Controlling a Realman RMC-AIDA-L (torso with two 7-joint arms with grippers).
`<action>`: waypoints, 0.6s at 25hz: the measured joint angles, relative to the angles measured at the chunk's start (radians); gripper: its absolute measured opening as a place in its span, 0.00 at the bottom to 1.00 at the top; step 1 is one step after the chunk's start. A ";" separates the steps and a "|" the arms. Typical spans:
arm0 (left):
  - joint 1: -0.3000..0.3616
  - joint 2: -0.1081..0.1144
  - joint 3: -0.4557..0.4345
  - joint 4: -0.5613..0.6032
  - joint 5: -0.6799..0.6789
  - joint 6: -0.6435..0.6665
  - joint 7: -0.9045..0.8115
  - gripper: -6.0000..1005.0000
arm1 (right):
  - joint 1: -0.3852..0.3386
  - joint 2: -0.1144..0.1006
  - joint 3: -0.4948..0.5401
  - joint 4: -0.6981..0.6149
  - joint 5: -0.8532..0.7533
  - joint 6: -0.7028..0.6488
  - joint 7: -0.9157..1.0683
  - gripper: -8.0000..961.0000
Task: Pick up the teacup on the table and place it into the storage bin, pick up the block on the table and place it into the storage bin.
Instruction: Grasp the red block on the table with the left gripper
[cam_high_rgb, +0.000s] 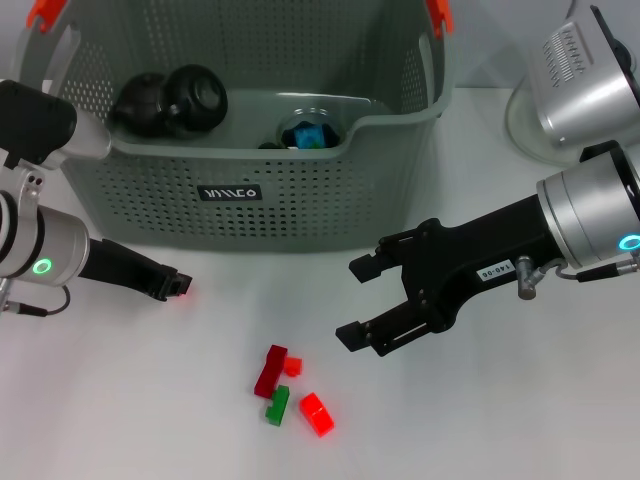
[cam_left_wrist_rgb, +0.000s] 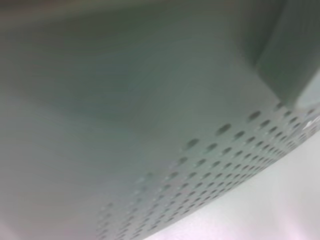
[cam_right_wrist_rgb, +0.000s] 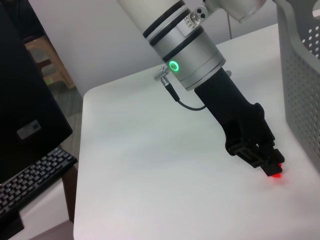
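The bin (cam_high_rgb: 300, 190) stands at the far side of the table (cam_high_rgb: 520, 400), toward the left, its black label (cam_high_rgb: 230, 193) facing forward and an orange clip (cam_high_rgb: 437, 15) at each upper corner. Inside it, at the left end, lie two dark rounded cups (cam_high_rgb: 170, 100), touching each other. Nearer the right end sits a small shiny vessel (cam_high_rgb: 310, 128) with a blue piece (cam_high_rgb: 308, 135) in it; its kind cannot be made out.

The blocks (cam_high_rgb: 290, 390) lie on the table in front of the bin, well apart from it, toward the near edge. They form a loose cluster: a dark red bar (cam_high_rgb: 269, 370), a small red piece (cam_high_rgb: 293, 366) just beside it, a green piece (cam_high_rgb: 277, 404) touching the bar's near end, and a bright red piece (cam_high_rgb: 316, 413) a little to the right.

The right gripper (cam_high_rgb: 357, 300) hangs just to the right of the cluster, jaws spread wide and holding nothing.

The left gripper (cam_high_rgb: 178, 286) is low over the table, just in front of the bin's left part, a red glow at its tip. Its fingers are slightly apart, probably holding something small. The left wrist view shows only the bin's perforated wall, close up, and some of the white table top.

A white and silver appliance (cam_high_rgb: 580, 90) stands at the far right corner. Beyond the table's left edge, in the right wrist view, are a keyboard (cam_right_wrist_rgb: 30, 180) and a black monitor (cam_right_wrist_rgb: 25, 105).
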 joint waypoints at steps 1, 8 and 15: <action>0.000 0.000 0.000 0.001 0.000 0.002 0.000 0.18 | 0.000 0.000 0.000 0.000 0.000 0.000 0.000 0.95; 0.000 0.000 0.004 0.002 0.000 0.010 0.010 0.18 | 0.000 0.000 0.000 0.000 0.000 0.000 0.000 0.95; -0.005 0.000 0.008 0.002 0.002 0.012 0.017 0.18 | 0.001 0.000 0.000 0.000 0.000 0.000 -0.001 0.95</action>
